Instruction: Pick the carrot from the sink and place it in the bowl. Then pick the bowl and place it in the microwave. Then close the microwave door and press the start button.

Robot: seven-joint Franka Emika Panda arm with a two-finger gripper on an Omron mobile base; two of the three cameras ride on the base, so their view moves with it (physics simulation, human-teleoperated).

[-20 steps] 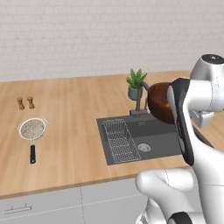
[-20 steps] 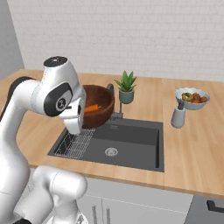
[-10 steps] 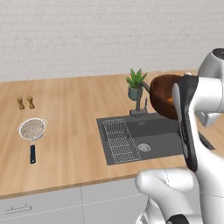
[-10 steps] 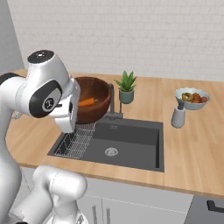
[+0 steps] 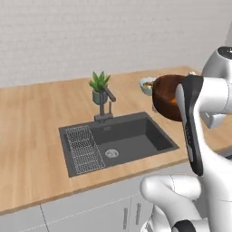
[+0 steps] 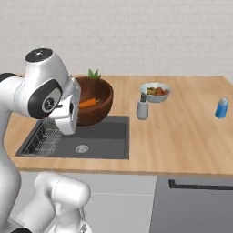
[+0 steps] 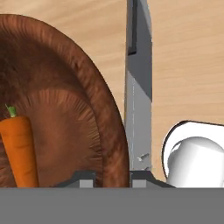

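since a second ago the view has swung right; gripper [image 7: 109, 177] pinches the bowl [image 6: 93, 101] wall, carrot [image 6: 87, 103] inside, microwave steps left.

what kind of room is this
A rendered home kitchen, it seems: a wooden counter with a recessed dark sink and faucet, cabinet fronts below, and a grey bowl of fruit near a potted plant.

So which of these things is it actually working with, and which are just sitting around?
In use: the wooden bowl, held up by its rim in the end effector; the carrot inside it; the sink it came from.

Lying about: potted plant, fruit bowl, grey shaker, blue carton.
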